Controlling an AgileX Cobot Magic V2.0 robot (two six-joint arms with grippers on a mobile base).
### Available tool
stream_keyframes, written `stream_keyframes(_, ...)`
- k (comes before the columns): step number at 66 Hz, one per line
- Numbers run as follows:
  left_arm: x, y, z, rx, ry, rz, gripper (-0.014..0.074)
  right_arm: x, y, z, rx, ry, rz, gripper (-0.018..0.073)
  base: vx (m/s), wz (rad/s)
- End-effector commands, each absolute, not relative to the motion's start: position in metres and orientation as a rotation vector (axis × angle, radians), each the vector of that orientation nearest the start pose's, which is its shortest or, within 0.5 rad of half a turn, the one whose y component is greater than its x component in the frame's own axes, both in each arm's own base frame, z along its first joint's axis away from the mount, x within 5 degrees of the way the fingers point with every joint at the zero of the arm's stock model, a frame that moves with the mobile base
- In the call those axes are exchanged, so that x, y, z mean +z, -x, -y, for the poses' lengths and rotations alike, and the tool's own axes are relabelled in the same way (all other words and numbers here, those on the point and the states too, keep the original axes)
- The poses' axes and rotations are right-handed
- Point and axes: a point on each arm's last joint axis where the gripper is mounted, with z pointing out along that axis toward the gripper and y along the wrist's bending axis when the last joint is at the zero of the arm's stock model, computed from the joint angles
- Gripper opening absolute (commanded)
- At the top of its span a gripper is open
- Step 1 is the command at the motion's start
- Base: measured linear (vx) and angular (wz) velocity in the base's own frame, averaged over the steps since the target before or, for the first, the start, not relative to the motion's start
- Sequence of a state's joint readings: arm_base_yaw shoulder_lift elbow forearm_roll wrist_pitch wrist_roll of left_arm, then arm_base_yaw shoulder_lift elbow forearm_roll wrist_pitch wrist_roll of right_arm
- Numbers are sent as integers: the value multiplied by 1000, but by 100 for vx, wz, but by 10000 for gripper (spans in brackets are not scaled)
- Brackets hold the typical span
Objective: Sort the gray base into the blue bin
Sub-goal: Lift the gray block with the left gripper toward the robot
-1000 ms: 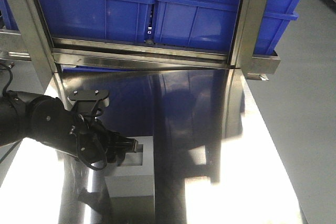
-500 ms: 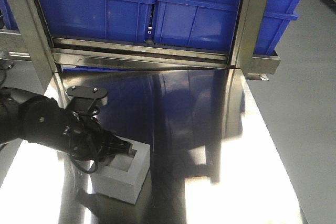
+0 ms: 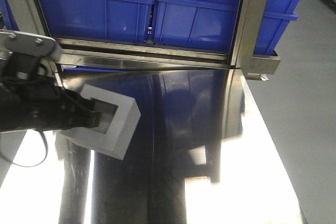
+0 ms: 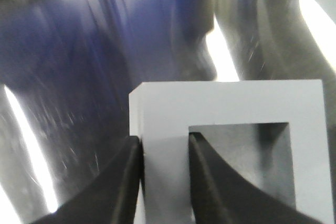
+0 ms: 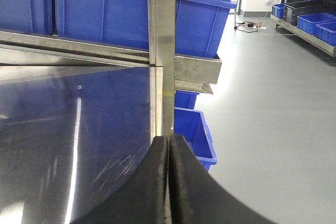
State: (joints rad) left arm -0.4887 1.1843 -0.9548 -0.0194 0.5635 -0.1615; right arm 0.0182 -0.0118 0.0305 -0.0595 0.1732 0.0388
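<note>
Gray base (image 3: 118,129) held above the bench (image 3: 247,182) near its left edge.
Left gripper (image 3: 98,118) clamped on one recess wall only: carry level and slowly over the rim of the blue bin (image 3: 210,19) beyond the far edge; leave the closed, empty right gripper (image 5: 169,148) idle.

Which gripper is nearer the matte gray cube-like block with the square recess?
Left. The left gripper pinches one wall of the matte gray cube-like block, one finger inside its recess. The right gripper is shut and empty, facing a steel post, with no block in its view.
</note>
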Motion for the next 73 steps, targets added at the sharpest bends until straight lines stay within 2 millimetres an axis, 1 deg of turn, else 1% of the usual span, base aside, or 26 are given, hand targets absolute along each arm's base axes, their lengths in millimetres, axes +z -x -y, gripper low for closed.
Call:
stream_keyframes(1,358,-204,110,-411,-335,-2060,-7,190,-57,0,-19,31,-1604,-9,0,0)
stream_keyframes(7,361,-187,101,-437,-318,-1958,-7,190,-57,0,-19,31,-1604,-9,0,0)
stream_keyframes(19,349,-154,82,-459,-304,-1822,-7,190,-57,0,-19,31,-1604,-9,0,0)
stream_keyframes(31,325,-122,65,-425,-336,-1728,-6,190,-57,0,-19,31,-1604,-9,0,0)
stream_keyframes(36,314,-111,59,-436,-330,-1680,-6,190,-57,0,-19,31,-1604,-9,0,0)
stream_keyframes(47,296,-88,47,-459,-312,-1577,-6,190,-57,0,-19,31,-1604,-9,0,0)
stream_keyframes(55,288,-80,43,-460,-310,-1561,-6,190,-57,0,-19,31,-1604,-9,0,0)
stream_keyframes(73,287,-78,41,-459,-309,-1563,-6,190,-57,0,-19,31,-1604,-9,0,0)
